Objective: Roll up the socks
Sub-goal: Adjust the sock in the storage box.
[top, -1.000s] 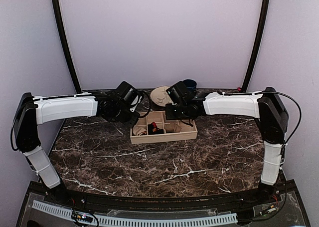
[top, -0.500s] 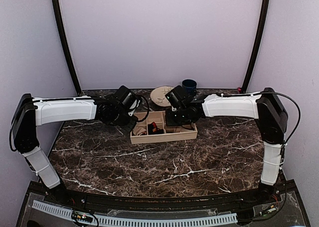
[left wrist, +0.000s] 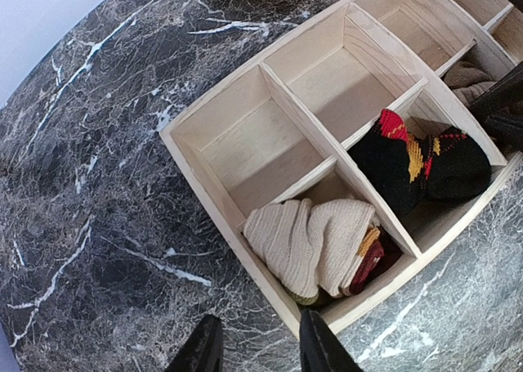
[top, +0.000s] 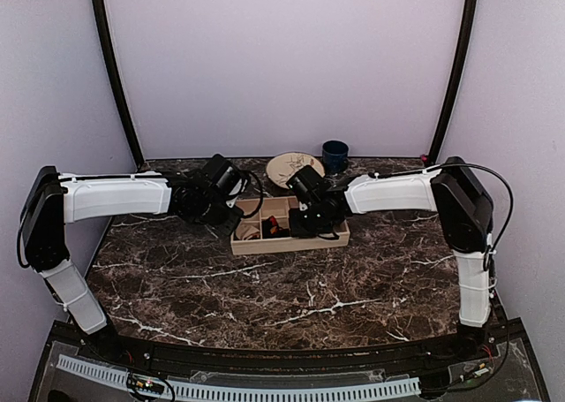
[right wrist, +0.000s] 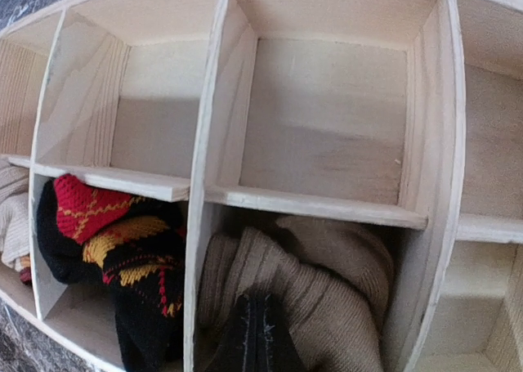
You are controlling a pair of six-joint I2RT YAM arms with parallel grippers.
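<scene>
Socks lie bundled in adjacent compartments of a light wooden divided tray [left wrist: 298, 114]. Left wrist view: beige striped sock [left wrist: 315, 245] lower centre, black argyle sock [left wrist: 417, 163] to its right. Right wrist view: plain tan ribbed sock [right wrist: 327, 286] at the bottom. Left gripper [left wrist: 253, 347] is over the dark marble desk [left wrist: 82, 184], jaws narrowly apart and empty. Right gripper [right wrist: 255, 331] has its jaws closed against the tan sock, possibly pinching fabric.

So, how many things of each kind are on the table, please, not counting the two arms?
Socks: 3 (striped sock, argyle sock, tan sock)
Box: 1
Plate: 1
Cup: 1
Total: 6
</scene>
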